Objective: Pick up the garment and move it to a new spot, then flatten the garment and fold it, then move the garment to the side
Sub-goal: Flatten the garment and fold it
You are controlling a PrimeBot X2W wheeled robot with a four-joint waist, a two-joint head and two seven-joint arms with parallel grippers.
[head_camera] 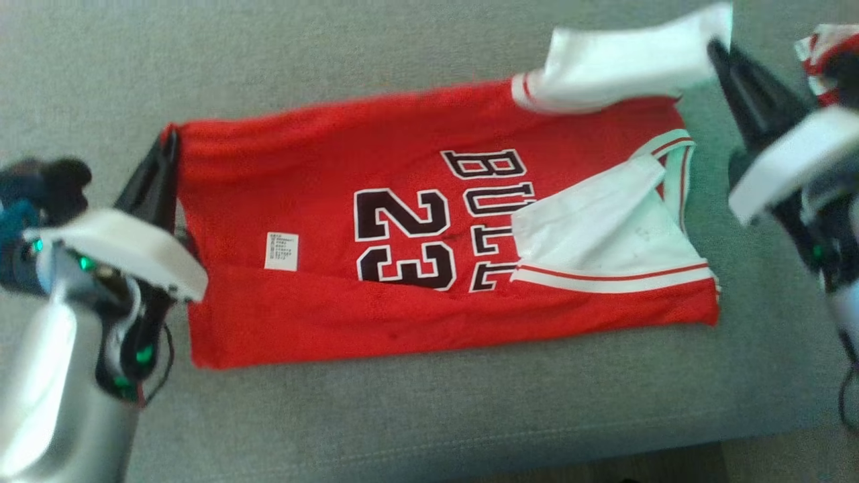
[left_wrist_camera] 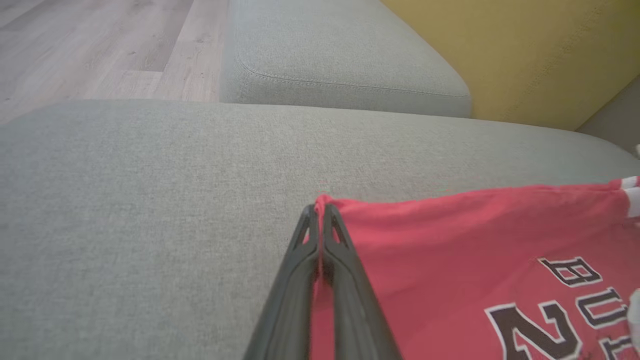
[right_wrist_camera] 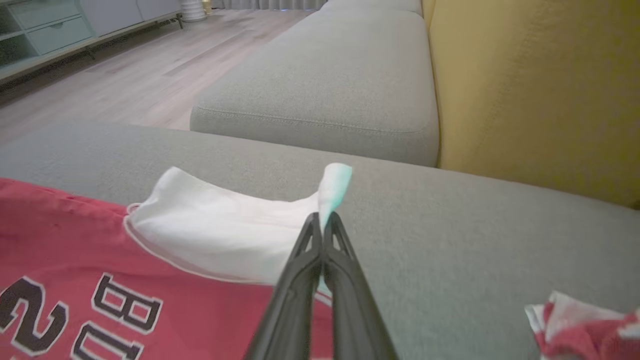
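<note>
The garment (head_camera: 376, 201) is a red basketball jersey with white sleeves and a black "23", spread across the grey sofa seat (head_camera: 429, 416). My left gripper (head_camera: 169, 144) is shut on the jersey's far left hem corner, seen pinched between the fingers in the left wrist view (left_wrist_camera: 320, 210). My right gripper (head_camera: 717, 48) is shut on the tip of the far white sleeve (head_camera: 624, 60), which lifts off the cushion. In the right wrist view the white sleeve (right_wrist_camera: 225, 230) runs into the closed fingers (right_wrist_camera: 322, 220), a bit of cloth poking past them.
A second red-and-white garment (head_camera: 822, 57) lies bunched at the right edge (right_wrist_camera: 585, 320). Another grey seat cushion (right_wrist_camera: 325, 85) lies beyond, with a yellow backrest (right_wrist_camera: 535, 85) alongside. Wooden floor (left_wrist_camera: 100, 45) borders the sofa's front edge.
</note>
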